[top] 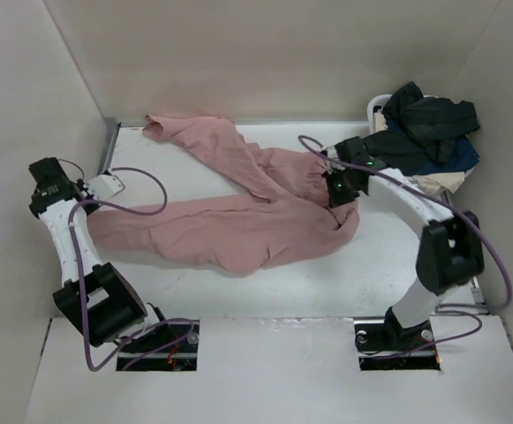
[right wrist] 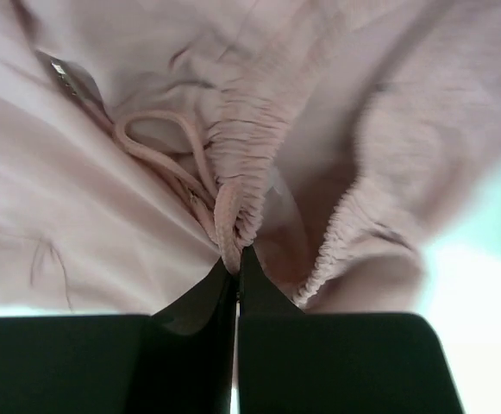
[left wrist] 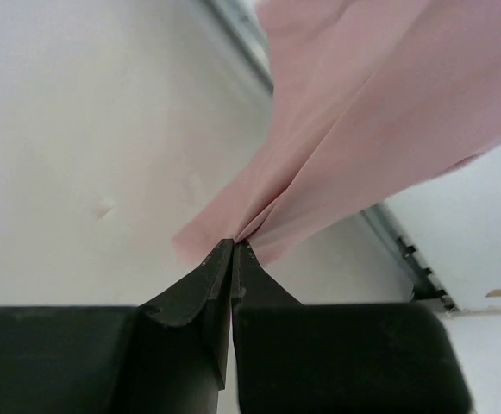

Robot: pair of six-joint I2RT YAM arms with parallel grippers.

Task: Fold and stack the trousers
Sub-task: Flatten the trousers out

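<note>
Trousers [top: 238,225] stretch between the arms: left gripper [left wrist: 233,247] pinched shut on a leg hem [left wrist: 267,207], right gripper [right wrist: 237,256] clamped on the waistband [right wrist: 250,164]. I'd lift both together, keeping the cloth taut.

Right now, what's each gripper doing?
Left gripper: shut on the dusty-pink soft fabric trousers.
Right gripper: shut on their gathered elastic waistband.
</note>
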